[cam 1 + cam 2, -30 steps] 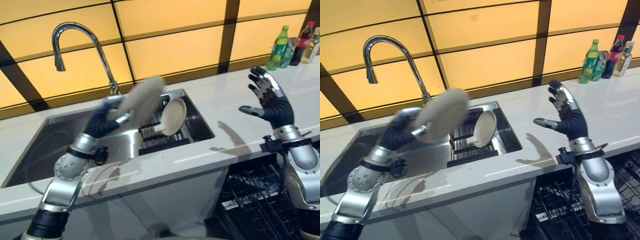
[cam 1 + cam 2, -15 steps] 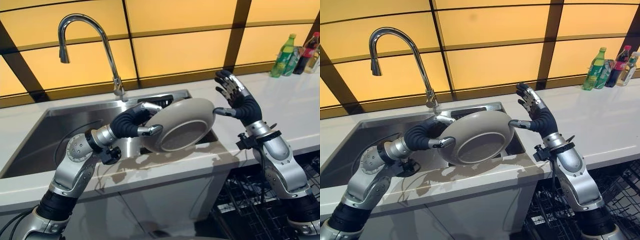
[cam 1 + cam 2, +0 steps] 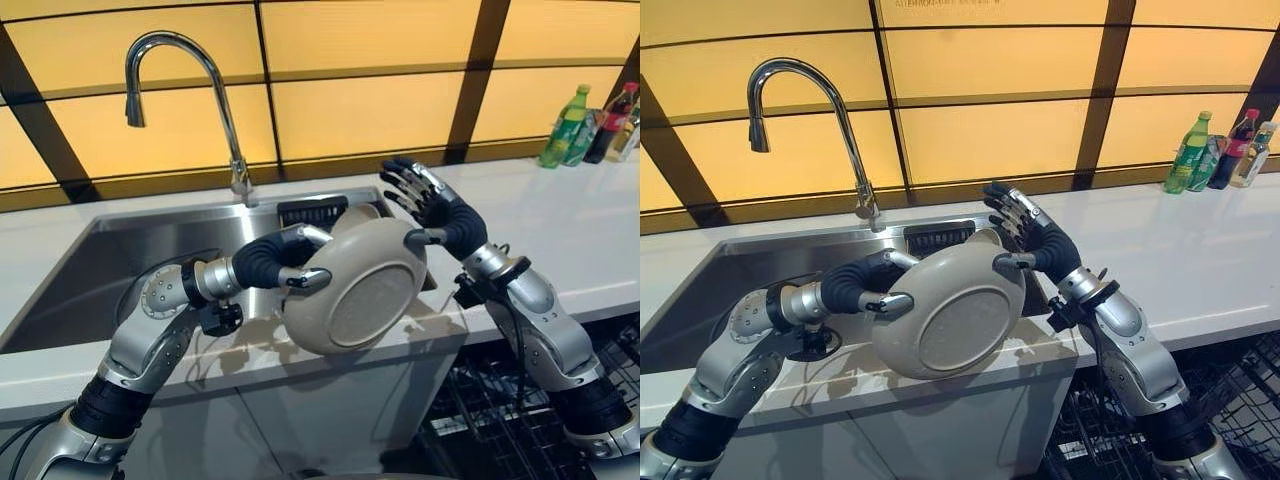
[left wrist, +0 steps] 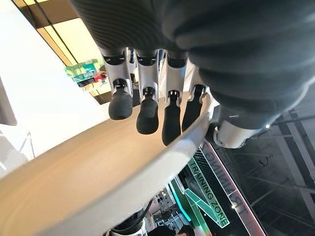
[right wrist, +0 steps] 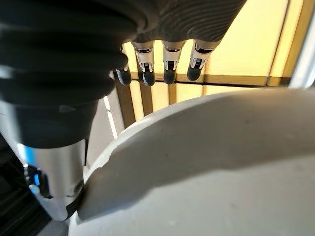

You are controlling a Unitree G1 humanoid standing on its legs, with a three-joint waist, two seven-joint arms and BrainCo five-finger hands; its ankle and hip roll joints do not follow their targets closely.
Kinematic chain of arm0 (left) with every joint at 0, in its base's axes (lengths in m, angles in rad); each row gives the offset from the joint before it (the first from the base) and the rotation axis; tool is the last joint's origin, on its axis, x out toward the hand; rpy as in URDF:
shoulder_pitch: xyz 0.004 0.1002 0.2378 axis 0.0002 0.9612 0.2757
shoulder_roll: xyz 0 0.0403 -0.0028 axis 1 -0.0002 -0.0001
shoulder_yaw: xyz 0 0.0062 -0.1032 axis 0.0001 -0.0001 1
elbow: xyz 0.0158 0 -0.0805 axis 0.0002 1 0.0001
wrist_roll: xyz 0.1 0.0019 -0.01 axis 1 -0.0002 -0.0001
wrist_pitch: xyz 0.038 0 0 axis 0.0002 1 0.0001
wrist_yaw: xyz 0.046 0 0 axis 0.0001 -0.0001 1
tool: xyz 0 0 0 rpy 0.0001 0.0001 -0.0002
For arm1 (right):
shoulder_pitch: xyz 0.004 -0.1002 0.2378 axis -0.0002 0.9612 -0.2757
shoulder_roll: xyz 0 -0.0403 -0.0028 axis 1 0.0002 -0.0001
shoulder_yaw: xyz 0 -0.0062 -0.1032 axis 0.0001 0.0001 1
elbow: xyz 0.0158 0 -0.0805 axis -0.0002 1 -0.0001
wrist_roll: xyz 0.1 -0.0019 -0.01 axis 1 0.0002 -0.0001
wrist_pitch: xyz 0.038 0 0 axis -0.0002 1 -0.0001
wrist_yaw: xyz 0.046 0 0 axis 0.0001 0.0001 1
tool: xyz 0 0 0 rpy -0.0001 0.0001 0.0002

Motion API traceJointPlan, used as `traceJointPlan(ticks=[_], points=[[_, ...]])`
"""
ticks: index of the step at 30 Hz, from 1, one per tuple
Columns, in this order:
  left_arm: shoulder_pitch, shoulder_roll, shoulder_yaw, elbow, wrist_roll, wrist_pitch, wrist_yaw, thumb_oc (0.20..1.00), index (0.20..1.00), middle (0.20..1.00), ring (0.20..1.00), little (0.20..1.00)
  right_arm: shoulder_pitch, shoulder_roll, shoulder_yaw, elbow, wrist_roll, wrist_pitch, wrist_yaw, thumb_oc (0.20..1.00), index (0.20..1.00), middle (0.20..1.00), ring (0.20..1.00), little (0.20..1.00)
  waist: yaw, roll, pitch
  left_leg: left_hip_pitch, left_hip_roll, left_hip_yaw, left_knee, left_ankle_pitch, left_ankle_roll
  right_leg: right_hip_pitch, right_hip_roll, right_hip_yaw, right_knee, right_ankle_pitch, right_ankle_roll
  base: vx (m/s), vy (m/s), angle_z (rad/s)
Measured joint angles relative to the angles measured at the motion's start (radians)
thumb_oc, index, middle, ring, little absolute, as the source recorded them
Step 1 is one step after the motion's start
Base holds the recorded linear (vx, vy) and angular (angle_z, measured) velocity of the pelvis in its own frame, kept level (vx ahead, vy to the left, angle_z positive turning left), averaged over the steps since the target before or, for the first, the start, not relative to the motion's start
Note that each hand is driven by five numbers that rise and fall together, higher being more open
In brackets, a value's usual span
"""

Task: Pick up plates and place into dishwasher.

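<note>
The plate (image 3: pixel 355 285) is pinched by the left hand (image 3: pixel 290 262) above the front edge of the counter (image 3: pixel 600 235), by the sink (image 3: pixel 90 270). The right hand (image 3: pixel 430 205) is spread beside its rim. If the one-sided pinch slips during a handover, the plate may be dropped.

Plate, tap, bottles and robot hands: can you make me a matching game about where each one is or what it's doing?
Things:
1. plate
2. tap
3. bottles
4. right robot hand

Places or states:
A. standing at the far right end of the counter
B. open, fingers spread at the plate's upper edge
C. curving over the sink
D. held by the left robot hand above the counter's front edge

Pairs: 1-D, 2-C, 3-A, 4-B
</note>
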State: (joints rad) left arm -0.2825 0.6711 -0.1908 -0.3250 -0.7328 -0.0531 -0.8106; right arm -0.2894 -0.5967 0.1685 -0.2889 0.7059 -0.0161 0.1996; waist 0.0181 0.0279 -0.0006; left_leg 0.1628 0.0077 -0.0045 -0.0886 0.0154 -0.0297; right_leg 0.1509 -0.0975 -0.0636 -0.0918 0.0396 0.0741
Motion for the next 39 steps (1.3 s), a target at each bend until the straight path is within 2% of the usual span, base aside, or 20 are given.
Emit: traceJointPlan(ticks=[2, 5, 8, 12, 17, 23, 26, 32, 39], points=[[0.000, -0.004, 0.000, 0.000, 0.000, 0.001, -0.011, 0.200, 0.200, 0.200, 0.200, 0.200, -0.002, 0.003, -0.001, 0.000, 0.027, 0.005, -0.005, 1.000, 1.000, 1.000, 1.000, 1.000, -0.001, 0.000, -0.003, 0.000, 0.001, 0.002, 0.000, 0.000, 0.000, -0.001, 0.001, 0.002, -0.001, 0.001, -0.001, -0.01, -0.002, -0.02], [0.000, -0.003, 0.000, -0.002, 0.000, 0.007, -0.025, 0.200, 0.200, 0.200, 0.200, 0.200, -0.002, 0.003, -0.003, 0.001, 0.044, 0.055, 0.037, 1.000, 1.000, 1.000, 1.000, 1.000, -0.001, 0.000, -0.006, -0.002, 0.002, 0.003, -0.004, -0.001, -0.001, -0.007, 0.001, 0.003, -0.002, 0.001, -0.001, -0.02, -0.013, -0.04], [0.000, 0.006, 0.001, -0.002, 0.000, 0.010, -0.037, 0.200, 0.200, 0.200, 0.200, 0.200, -0.002, -0.020, -0.009, 0.005, 0.054, 0.139, 0.150, 1.000, 1.000, 1.000, 1.000, 1.000, -0.001, -0.002, -0.013, -0.011, 0.003, 0.004, -0.004, -0.001, -0.001, -0.014, 0.002, 0.003, -0.003, 0.001, -0.002, -0.01, -0.007, -0.01], [0.000, 0.024, 0.006, -0.002, -0.001, 0.010, -0.042, 0.200, 0.200, 0.200, 0.200, 0.200, -0.002, -0.111, 0.008, 0.007, 0.064, 0.221, 0.310, 1.000, 1.000, 1.000, 1.000, 1.000, 0.000, -0.006, -0.016, -0.014, 0.005, 0.002, 0.000, -0.001, -0.002, -0.016, 0.005, 0.002, 0.000, 0.002, -0.003, 0.01, -0.007, 0.01], [0.000, 0.053, 0.008, -0.002, -0.008, 0.008, -0.043, 0.200, 0.200, 0.200, 0.200, 0.200, -0.002, -0.166, 0.042, 0.008, 0.065, 0.285, 0.438, 1.000, 1.000, 1.000, 1.000, 1.000, 0.002, -0.014, -0.018, -0.013, 0.005, 0.002, 0.000, -0.001, -0.001, -0.015, 0.006, 0.001, 0.000, 0.002, -0.003, 0.00, 0.000, 0.00], [0.001, 0.093, 0.009, -0.003, -0.048, -0.013, -0.043, 0.200, 0.200, 0.200, 0.200, 0.200, -0.002, -0.187, 0.059, 0.007, 0.066, 0.347, 0.565, 1.000, 1.000, 1.000, 1.000, 1.000, 0.004, -0.025, -0.023, -0.016, 0.007, 0.002, -0.005, -0.005, -0.005, -0.013, 0.005, -0.002, -0.005, 0.000, -0.004, 0.00, 0.000, 0.00], [0.001, 0.096, 0.018, -0.004, -0.051, -0.024, -0.043, 0.200, 0.200, 0.200, 0.200, 0.200, -0.001, -0.211, 0.071, 0.008, 0.080, 0.353, 0.582, 1.000, 1.000, 1.000, 1.000, 1.000, 0.017, -0.029, -0.021, -0.016, 0.007, 0.002, -0.005, -0.005, -0.005, -0.014, 0.005, -0.002, -0.005, 0.001, -0.004, 0.00, 0.000, 0.00], [0.002, 0.096, 0.025, -0.005, -0.086, -0.026, -0.051, 0.200, 0.200, 0.200, 0.200, 0.200, -0.001, -0.201, 0.071, 0.008, 0.124, 0.353, 0.563, 1.000, 1.000, 1.000, 1.000, 1.000, 0.033, -0.036, -0.020, -0.013, 0.006, 0.002, -0.001, -0.004, -0.004, -0.014, 0.005, -0.003, -0.005, 0.001, -0.004, 0.00, 0.001, 0.01], [0.002, 0.096, 0.061, -0.006, -0.105, -0.026, -0.054, 0.200, 0.200, 0.200, 0.200, 0.200, -0.001, -0.196, 0.071, 0.014, 0.131, 0.353, 0.553, 1.000, 1.000, 1.000, 1.000, 1.000, 0.029, -0.037, -0.020, -0.011, 0.007, 0.005, -0.002, -0.004, -0.004, -0.015, 0.005, -0.003, -0.005, 0.001, -0.004, 0.00, 0.000, 0.00]])
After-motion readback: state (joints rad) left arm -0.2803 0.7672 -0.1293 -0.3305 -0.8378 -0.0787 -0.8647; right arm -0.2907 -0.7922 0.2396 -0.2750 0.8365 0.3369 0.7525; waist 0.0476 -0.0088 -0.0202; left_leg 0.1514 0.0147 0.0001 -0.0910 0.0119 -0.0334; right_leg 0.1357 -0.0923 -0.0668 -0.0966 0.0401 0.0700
